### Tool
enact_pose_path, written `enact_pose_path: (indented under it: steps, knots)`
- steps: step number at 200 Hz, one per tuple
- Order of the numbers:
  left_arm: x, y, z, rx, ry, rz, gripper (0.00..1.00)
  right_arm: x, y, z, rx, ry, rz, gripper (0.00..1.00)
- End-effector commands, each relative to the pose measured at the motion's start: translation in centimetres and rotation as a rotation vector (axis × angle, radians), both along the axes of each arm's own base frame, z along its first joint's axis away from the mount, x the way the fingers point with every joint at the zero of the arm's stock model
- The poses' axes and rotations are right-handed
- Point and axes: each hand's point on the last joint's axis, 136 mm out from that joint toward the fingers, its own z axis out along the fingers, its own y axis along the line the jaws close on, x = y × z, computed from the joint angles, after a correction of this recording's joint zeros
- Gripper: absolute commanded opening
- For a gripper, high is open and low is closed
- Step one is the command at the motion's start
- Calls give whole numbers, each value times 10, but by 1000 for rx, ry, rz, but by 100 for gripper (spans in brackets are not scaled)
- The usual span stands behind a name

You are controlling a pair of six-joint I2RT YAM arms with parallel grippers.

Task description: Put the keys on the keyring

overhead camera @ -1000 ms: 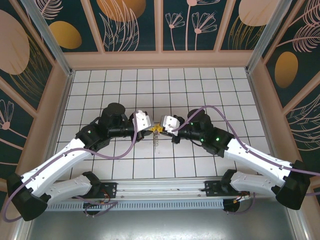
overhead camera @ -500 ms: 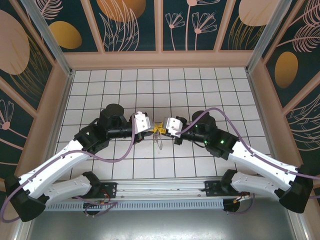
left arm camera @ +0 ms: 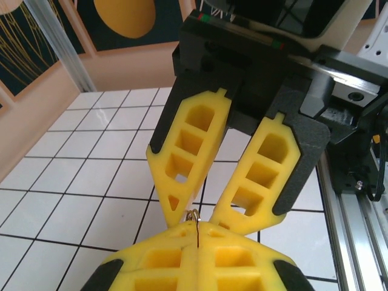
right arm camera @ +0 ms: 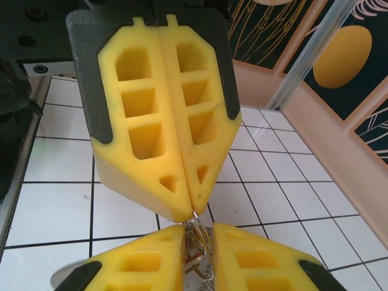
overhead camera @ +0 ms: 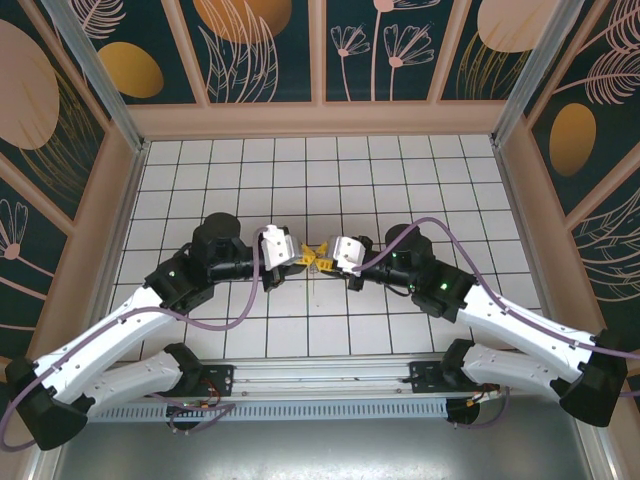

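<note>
My two grippers meet tip to tip above the middle of the tiled floor. The left gripper (overhead camera: pixel 302 258) is shut on the thin metal loops of the keyring (left arm camera: pixel 194 217), pinched at its fingertips (left arm camera: pixel 197 225). In the right wrist view the keyring (right arm camera: pixel 204 241) hangs from the left fingers (right arm camera: pixel 182 151) down into the gap of my right gripper (right arm camera: pixel 199 233), whose yellow jaws stand slightly apart around it. A small reddish bit of the keys (right arm camera: pixel 191 259) shows low among the loops. Seen from above, the right gripper (overhead camera: pixel 326 260) faces the left one.
White tiled floor (overhead camera: pixel 300 180) spreads all round, fenced by tan walls (overhead camera: pixel 320 120) with patterned panels. A metal rail (overhead camera: pixel 320 375) with both arm bases runs along the near edge. Purple cables loop over each arm.
The right gripper's jaws have parted slightly around the keyring. It drew slightly away from the left gripper first. The left arm has shifted a little to the left, still pinching the ring.
</note>
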Motion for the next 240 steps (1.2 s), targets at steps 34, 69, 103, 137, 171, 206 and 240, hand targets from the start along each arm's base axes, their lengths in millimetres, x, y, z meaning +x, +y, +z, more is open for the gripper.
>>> enact_pose_path:
  steps: [34,69,103,137,171,206,240]
  knots:
    - [-25,-6,43,-160,-47,-136,0,-5,-5,23,112,-44,-9,12]
    - [-26,-7,40,-165,-35,-144,0,-7,-9,31,148,-73,-10,0]
    - [-13,-5,28,-102,-26,-70,0,-1,-13,31,141,-94,-48,0]
    - [-1,4,14,18,-12,11,4,18,-14,18,47,-99,-139,0]
    - [8,9,-6,124,7,55,18,21,-9,9,-8,-98,-151,0]
    - [12,7,0,147,-12,54,24,18,-5,9,-19,-96,-134,0]
    - [13,2,-5,163,0,36,24,15,-2,6,-21,-82,-114,0]
